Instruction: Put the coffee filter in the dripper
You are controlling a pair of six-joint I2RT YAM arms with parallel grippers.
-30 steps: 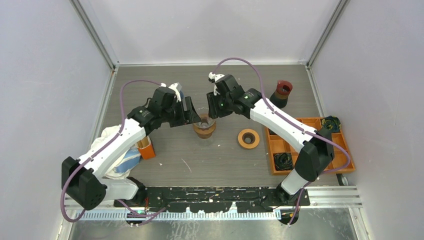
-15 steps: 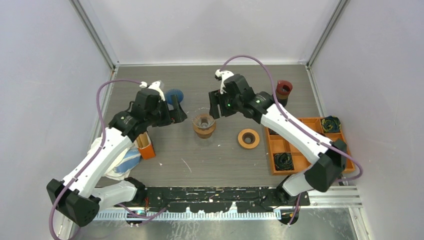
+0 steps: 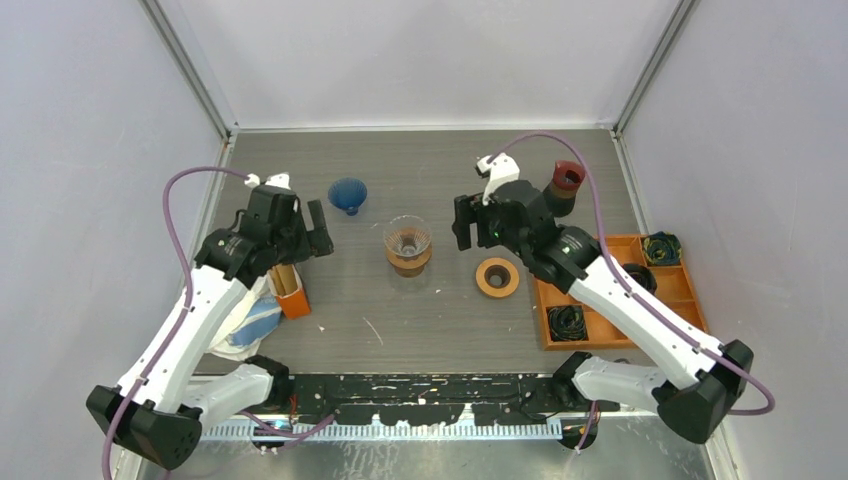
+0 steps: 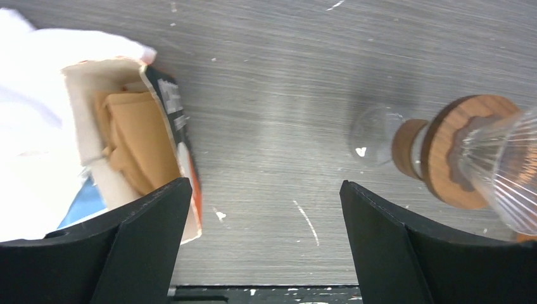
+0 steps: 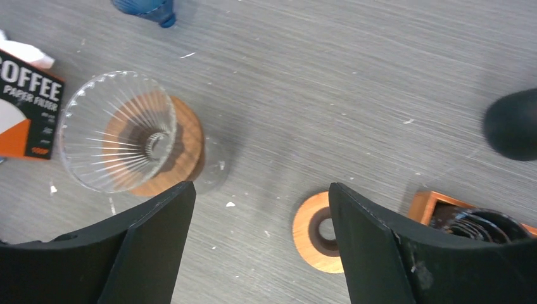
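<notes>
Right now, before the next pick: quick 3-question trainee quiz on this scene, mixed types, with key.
1. True or false: a paper filter already sits in the glass dripper.
2. Which lies between the dripper and the orange tray? A) wooden ring B) blue cone C) white cloth
3. Fill in: the left jaws and the right jaws both stand ___, holding nothing.
Key: 1 false, the dripper is empty. 2 A. 3 open.
</notes>
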